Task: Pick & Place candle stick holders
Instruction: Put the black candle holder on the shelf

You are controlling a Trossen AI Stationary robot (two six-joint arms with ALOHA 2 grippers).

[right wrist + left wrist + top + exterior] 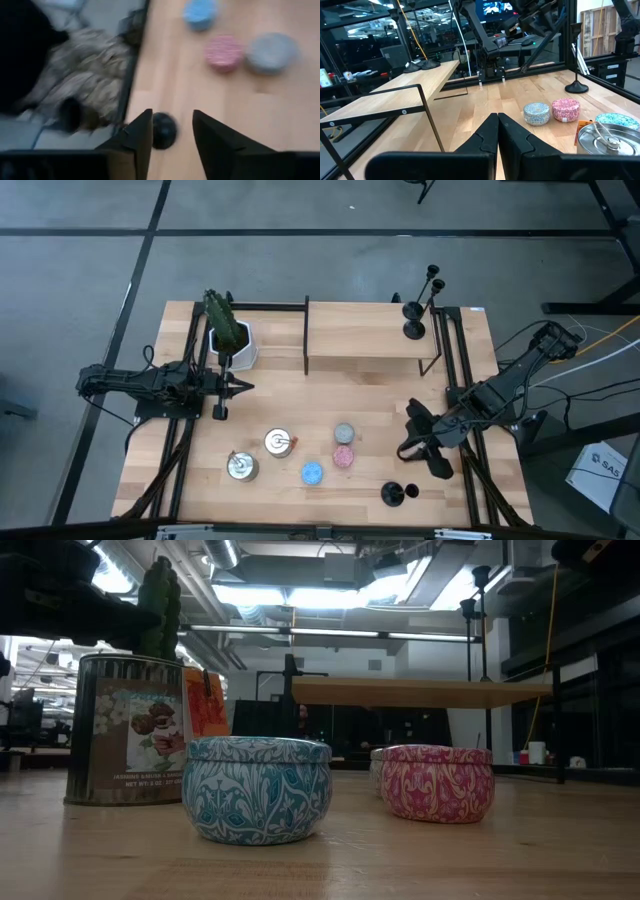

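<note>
On the left side of the table, the left gripper [240, 387] rests with its fingers pressed together, holding nothing, next to a white pot with a cactus [228, 330]. In the middle lie two silver tins [279, 442] and three small round candles [312, 472]. Two candle stick holders [414, 318] stand on the wooden shelf [365, 335] (at its right end). The right gripper [172, 131] has its fingers apart above a third holder [397, 493], which stands near the front edge, not gripped.
</note>
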